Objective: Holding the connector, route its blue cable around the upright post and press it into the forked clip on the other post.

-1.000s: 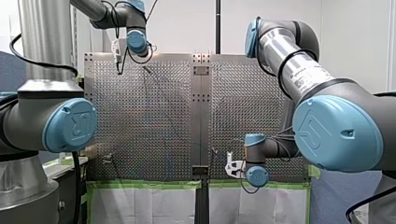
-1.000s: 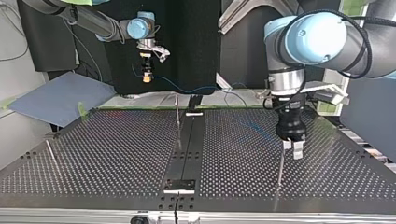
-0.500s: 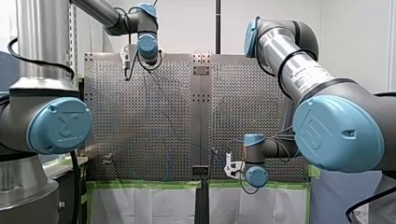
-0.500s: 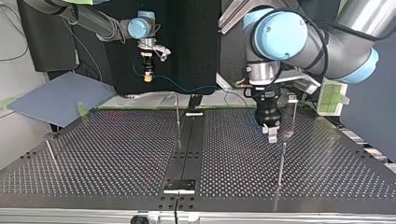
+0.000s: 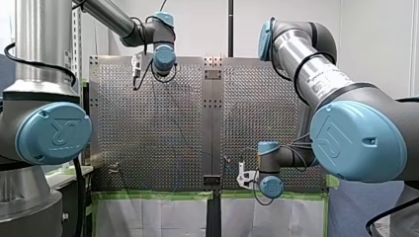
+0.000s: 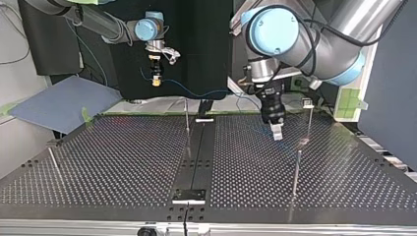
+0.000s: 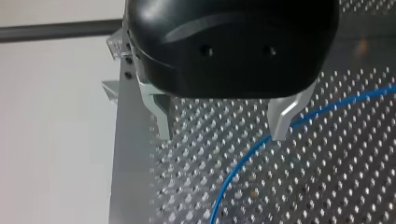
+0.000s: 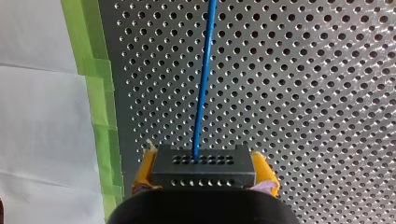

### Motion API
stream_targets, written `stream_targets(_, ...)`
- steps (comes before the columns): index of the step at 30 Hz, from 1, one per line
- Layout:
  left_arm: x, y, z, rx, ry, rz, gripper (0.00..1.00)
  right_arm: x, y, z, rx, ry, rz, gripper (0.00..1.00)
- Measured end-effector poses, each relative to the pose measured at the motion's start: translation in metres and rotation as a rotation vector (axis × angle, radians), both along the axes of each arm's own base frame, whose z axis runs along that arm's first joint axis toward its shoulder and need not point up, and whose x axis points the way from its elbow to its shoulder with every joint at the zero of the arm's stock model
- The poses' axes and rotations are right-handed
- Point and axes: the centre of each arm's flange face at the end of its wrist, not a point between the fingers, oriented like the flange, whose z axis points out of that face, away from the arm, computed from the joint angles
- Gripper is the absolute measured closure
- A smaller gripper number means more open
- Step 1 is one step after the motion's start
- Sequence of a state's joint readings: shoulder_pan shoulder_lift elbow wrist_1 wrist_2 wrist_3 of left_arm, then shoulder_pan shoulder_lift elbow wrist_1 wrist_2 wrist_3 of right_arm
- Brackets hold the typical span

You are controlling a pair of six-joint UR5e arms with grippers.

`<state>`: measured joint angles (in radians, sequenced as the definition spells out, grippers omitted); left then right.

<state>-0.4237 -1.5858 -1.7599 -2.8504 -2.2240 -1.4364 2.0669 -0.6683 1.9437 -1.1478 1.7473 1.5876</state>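
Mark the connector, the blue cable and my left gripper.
connector (image 8: 203, 169), right wrist view, middle of its black face.
blue cable (image 8: 203, 79), right wrist view, straight run ahead of the connector.
left gripper (image 7: 221, 135), left wrist view, midway between its open fingertips.

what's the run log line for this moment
left gripper: open over table, blue cable under it | right gripper: shut on connector, cable leading out ahead
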Motion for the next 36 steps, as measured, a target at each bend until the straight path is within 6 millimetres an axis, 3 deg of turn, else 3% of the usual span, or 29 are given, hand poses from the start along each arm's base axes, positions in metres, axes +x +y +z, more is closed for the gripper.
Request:
stream_targets(18, 0.010, 0.019, 0.003, 0.089, -0.023, 0.180, 0.00, 0.000, 0.000, 0.000, 0.000, 0.000, 0.000, 1.00)
stream_targets(28, 0.018, 0.001, -0.024, 0.159, 0.022, 0.160, 0.00, 0.000, 0.000, 0.000, -0.001, -0.001, 0.000, 1.00)
stream_targets(36, 0.023, -0.001, -0.025, 0.169, 0.005, 0.161, 0.00, 0.000, 0.000, 0.000, -0.002, -0.002, 0.000, 1.00)
